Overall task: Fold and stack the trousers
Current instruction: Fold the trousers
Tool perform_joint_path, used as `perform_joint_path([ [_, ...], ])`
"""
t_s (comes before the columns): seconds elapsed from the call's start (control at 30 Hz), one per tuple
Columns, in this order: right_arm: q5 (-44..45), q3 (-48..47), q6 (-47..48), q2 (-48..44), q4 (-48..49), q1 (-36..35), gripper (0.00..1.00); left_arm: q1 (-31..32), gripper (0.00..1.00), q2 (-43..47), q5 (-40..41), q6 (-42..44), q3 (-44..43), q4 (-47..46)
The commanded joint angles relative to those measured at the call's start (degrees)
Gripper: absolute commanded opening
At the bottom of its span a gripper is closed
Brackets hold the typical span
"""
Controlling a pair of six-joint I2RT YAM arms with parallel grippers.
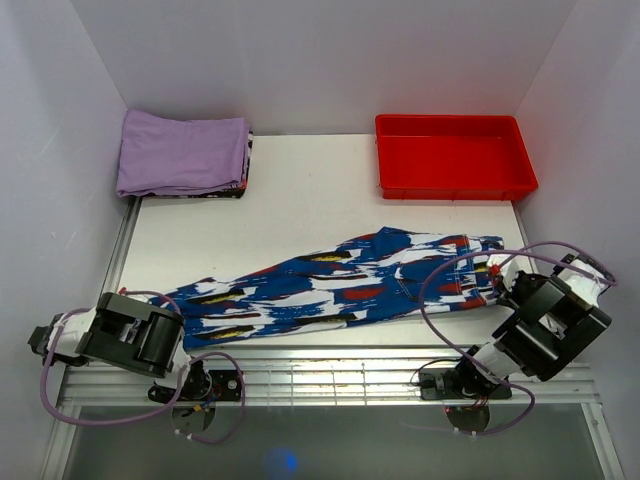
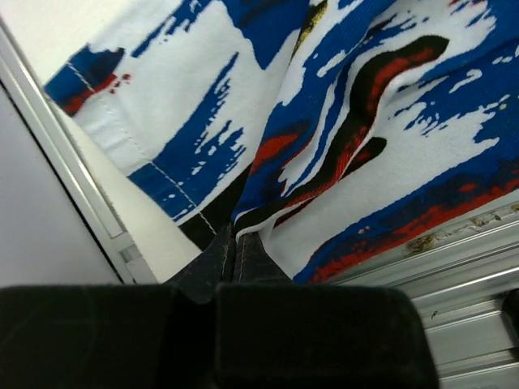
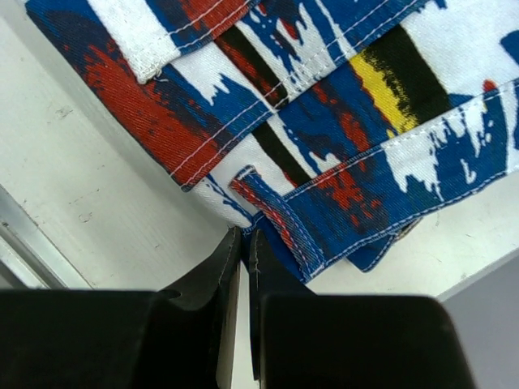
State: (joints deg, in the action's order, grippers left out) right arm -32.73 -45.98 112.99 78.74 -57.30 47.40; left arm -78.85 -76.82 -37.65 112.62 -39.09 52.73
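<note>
Blue-print trousers point(image 1: 340, 285) are laid out along the near edge of the bench point(image 1: 300, 200), ends clamped by the left gripper point(image 2: 235, 241) and right gripper point(image 3: 245, 237); an end-to-end fold is probably needed next.

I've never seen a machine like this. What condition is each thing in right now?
trousers: stretched out lengthwise near the front table edge, pinched at both ends.
left pincer: shut on the trousers' leg end.
right pincer: shut on the trousers' waist end.
purple cloth: folded, far left corner.
red tray: empty, far right.
</note>
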Motion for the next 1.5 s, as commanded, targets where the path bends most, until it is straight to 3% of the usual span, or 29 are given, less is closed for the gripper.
perform_joint_path([
  [0.0,1.2,-5.6,9.6,3.3,0.1,0.4,0.08,-0.4,0.00,0.2,2.7,10.4,1.0,-4.7],
  [0.1,-2.3,-13.9,4.2,7.7,-4.8,0.4,0.08,-0.2,0.00,-4.1,-2.2,4.5,-7.4,0.6],
  [0.13,-3.2,-15.6,3.3,9.6,-5.8,0.3,0.08,-0.1,0.00,-7.3,-2.9,4.6,-13.1,7.9],
  [0.23,-1.9,-17.8,1.4,11.5,-6.6,-0.3,0.08,1.0,0.00,-10.0,-2.5,5.3,-15.5,11.8],
  [0.37,0.6,-14.2,-0.6,10.5,-2.2,-1.7,0.08,9.5,0.00,-4.1,4.5,-3.2,-3.1,-4.3],
  [0.53,6.1,-8.6,-4.3,9.7,6.2,-3.6,0.08,27.1,0.00,-2.5,12.4,-19.0,6.4,-21.2],
  [0.67,9.5,-8.0,-9.2,12.7,9.8,-3.7,0.08,36.4,0.00,-13.6,16.9,-33.0,1.3,-27.7],
  [0.7,10.0,-8.8,-9.8,13.4,9.3,-3.8,0.08,38.8,0.00,-19.5,17.9,-35.8,-4.1,-27.9],
  [0.87,9.8,-12.5,-12.4,14.5,6.6,-3.7,0.08,40.6,0.00,-29.4,15.0,-46.5,-23.2,-20.9],
  [1.13,2.1,-21.2,-14.4,14.8,-0.8,-3.8,0.08,40.5,0.00,-25.6,8.8,-47.2,-40.1,-12.4],
  [1.23,1.7,-22.6,-14.8,15.2,-1.4,-3.7,0.08,40.1,0.00,-21.8,6.4,-46.2,-42.2,-9.7],
  [1.47,-0.8,-24.3,-16.7,15.7,-0.5,-3.7,0.08,38.7,0.00,-11.9,8.2,-35.9,-25.8,-9.8],
])
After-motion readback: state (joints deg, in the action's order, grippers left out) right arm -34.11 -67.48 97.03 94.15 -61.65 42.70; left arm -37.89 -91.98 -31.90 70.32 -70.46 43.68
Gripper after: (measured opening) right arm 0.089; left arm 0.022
